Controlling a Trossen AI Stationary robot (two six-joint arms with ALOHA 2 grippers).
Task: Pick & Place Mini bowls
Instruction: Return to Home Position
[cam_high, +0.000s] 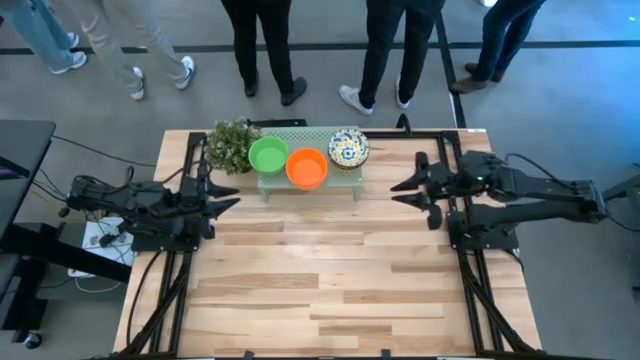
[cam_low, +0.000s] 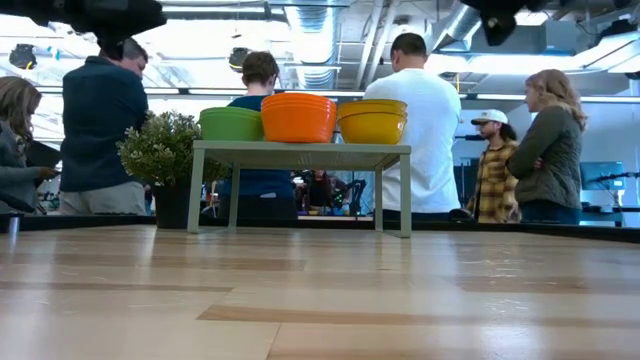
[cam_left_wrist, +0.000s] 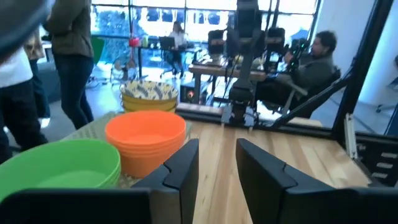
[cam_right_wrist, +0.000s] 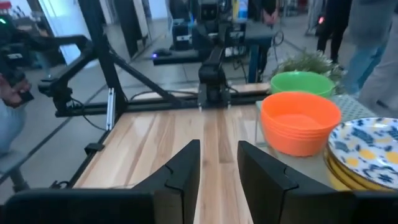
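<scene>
The left arm is held high over the left edge of the worktop (cam_high: 320, 270), folded at its joints, with the left gripper (cam_high: 232, 194) pointed inward across the wood toward the right edge. The right arm is mirrored over the right edge, and the right gripper (cam_high: 398, 189) is aimed back toward the left one; the two are kept well apart, with bare planks between them. In each wrist view a narrow gap is seen between the two dark fingers, so both sets of jaws are parted a little, and nothing is held in either. The mini bowls are gathered on the stand (cam_high: 300, 135), which is set at the middle of the far edge. Three stacks are lined up along its top: the green bowls (cam_high: 268, 155) nearest the left arm, the orange bowls (cam_high: 306, 167) in the middle and slightly nearer the front, and the patterned bowls (cam_high: 348, 148) nearest the right arm, their yellow outsides being shown in the low view. The stacks are packed close, side by side. A plant (cam_high: 232, 145) is placed just beside the stand's left end. People (cam_low: 430, 130) are seen standing beyond the far edge.
</scene>
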